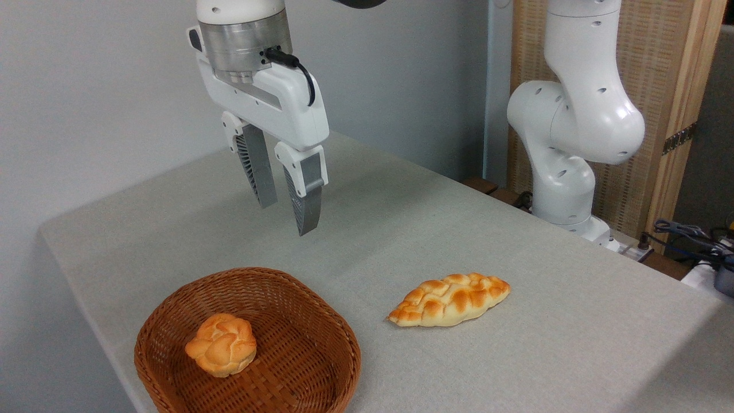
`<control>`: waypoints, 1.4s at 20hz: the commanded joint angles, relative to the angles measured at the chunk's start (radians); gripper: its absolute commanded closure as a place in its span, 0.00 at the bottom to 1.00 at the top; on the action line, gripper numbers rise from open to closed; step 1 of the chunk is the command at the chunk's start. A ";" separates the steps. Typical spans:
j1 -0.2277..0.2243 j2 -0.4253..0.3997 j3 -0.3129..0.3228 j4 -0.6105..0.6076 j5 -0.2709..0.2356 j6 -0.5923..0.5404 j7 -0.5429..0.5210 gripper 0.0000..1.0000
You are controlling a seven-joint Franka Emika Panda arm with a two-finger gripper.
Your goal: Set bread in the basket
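1. Grey cloth covers the table (516,258); the braided bread (450,299) lies bare on it, just right of the basket (321,321), which holds only a small bun (221,344).
2. High over the basket's far side, the gripper (285,212) hangs empty, fingers apart (nothing between them).
3. Judging by this, the reach has yet to begin: go right, descend, straddle the loaf.

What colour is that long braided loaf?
Golden-orange with paler cream edges, seen in the fixed camera: the bread.

One braided bread (449,299), one round bun (221,344), one basket (321,321), one pincer (287,215).
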 commanded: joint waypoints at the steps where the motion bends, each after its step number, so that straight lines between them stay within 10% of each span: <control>1: -0.005 0.006 0.013 0.021 -0.007 -0.018 0.014 0.00; 28: 0.003 -0.090 0.014 -0.106 -0.004 0.031 0.015 0.00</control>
